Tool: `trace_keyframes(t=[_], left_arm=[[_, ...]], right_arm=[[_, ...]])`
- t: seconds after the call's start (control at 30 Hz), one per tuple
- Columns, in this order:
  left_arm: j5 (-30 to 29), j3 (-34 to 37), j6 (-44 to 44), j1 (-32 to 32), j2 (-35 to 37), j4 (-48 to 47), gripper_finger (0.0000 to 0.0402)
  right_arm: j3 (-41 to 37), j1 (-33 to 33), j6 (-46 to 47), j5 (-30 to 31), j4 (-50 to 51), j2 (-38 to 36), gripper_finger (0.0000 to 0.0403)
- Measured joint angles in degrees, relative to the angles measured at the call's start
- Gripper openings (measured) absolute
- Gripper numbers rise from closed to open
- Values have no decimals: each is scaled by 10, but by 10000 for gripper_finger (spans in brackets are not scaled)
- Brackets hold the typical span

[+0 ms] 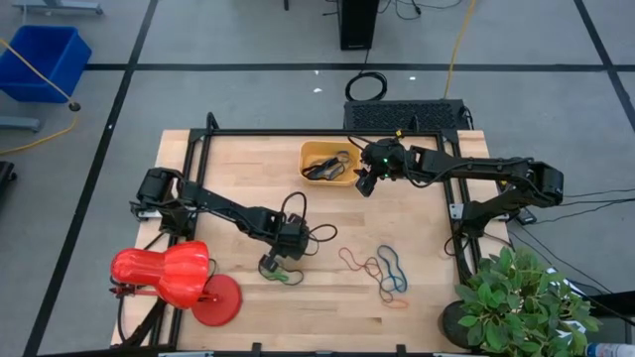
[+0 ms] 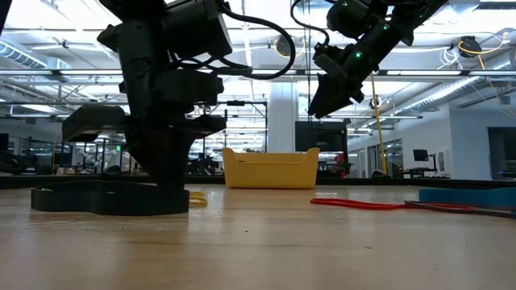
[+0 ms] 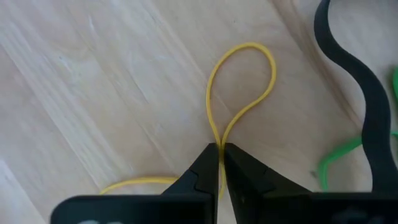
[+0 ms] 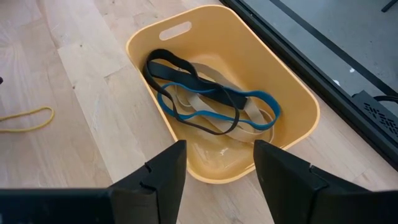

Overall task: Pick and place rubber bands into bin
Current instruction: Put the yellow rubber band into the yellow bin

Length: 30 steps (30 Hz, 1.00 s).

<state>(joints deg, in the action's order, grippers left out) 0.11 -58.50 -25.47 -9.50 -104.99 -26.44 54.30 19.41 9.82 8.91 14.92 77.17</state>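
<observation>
Down near the front-left part of the wooden table (image 1: 248, 307), the left gripper (image 1: 271, 266) is pressed to the surface with its fingers pinched together on a yellow rubber band (image 3: 239, 99). The left wrist view shows the band squeezed to a waist between the fingertips (image 3: 208, 163), one loop lying flat on the wood beyond them. A green rubber band (image 3: 339, 158) lies just beside it, next to a black cable (image 3: 357, 93).

Toward the back of the table, the right gripper (image 4: 214, 168) hangs above the near edge of the orange-yellow bin (image 1: 310, 151), its fingers spread apart and holding nothing. Inside the bin lie a black band (image 4: 180, 71), a blue band (image 4: 249, 102) and a tan band (image 4: 255, 124), tangled over one another.

More bands lie loose on the wood right of the left gripper, well apart from the bin: a red band (image 1: 354, 261), a blue one (image 1: 390, 268) and an orange one (image 1: 394, 300), close together and partly overlapping.

A red desk lamp (image 1: 164, 278) sits at the table's front-left corner, and a potted plant (image 1: 521, 302) stands by the front-right corner.
</observation>
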Motion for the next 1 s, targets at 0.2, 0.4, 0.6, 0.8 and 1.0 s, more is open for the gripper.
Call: trace_keyframes(t=[0.2,0.4,0.6,0.8,1.0], left_arm=[[13,0,21,2,0,0,29],[16,0,56,2,0,0,6],[20,-1,88,2,9,-2,3],[32,-11,109,10,49,-10,2],[49,-19,132,27,97,-11,1]], right_arm=[[0,0,0,0,0,0,180],[0,0,0,0,0,0,180],[0,0,0,0,0,0,180],[0,0,0,0,0,0,180],[0,0,0,0,1,0,181]])
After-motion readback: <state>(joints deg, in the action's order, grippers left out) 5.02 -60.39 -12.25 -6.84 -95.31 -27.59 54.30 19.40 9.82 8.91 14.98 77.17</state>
